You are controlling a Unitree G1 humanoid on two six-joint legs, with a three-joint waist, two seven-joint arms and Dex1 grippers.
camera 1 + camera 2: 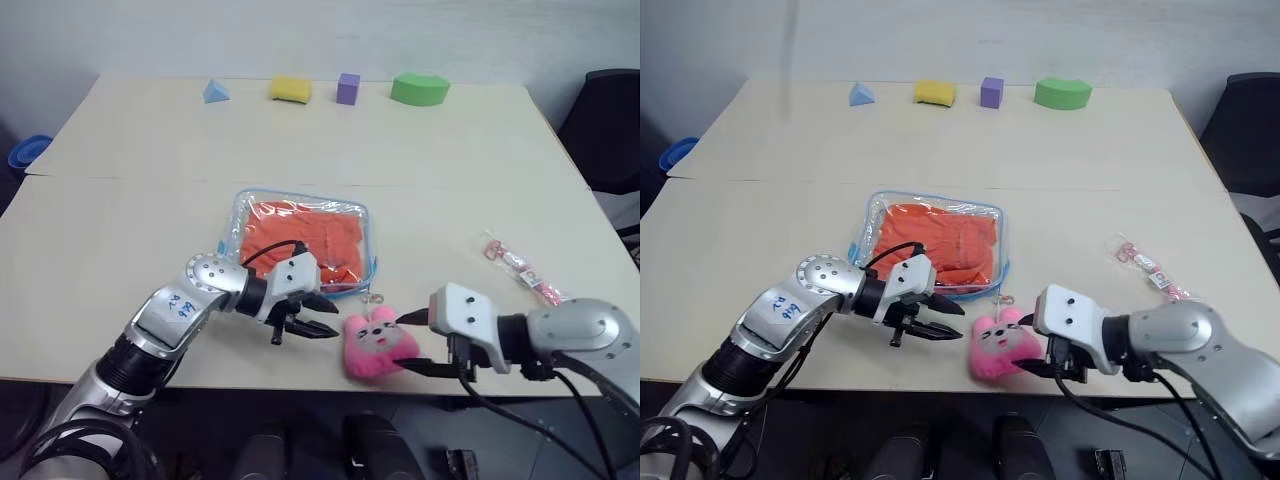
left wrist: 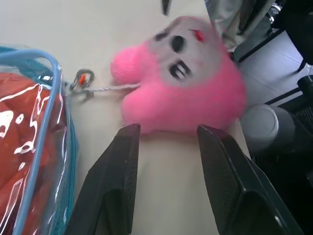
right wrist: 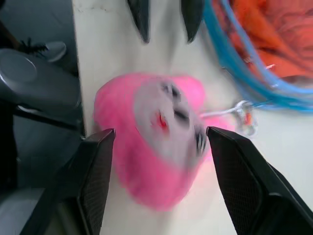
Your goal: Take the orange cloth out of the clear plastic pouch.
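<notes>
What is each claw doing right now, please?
Left claw: open, empty, beside the fluffy pink plush toy.
Right claw: open around that toy, not gripping it.

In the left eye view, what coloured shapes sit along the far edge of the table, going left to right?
Blue shape → yellow block → purple cube → green block.

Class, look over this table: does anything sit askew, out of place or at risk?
The pink plush charm lies at the table's near edge, but fully on the table top. The clear plastic pouch lies slightly skewed, with the orange cloth rumpled inside. Nothing looks spilled or damaged.
</notes>
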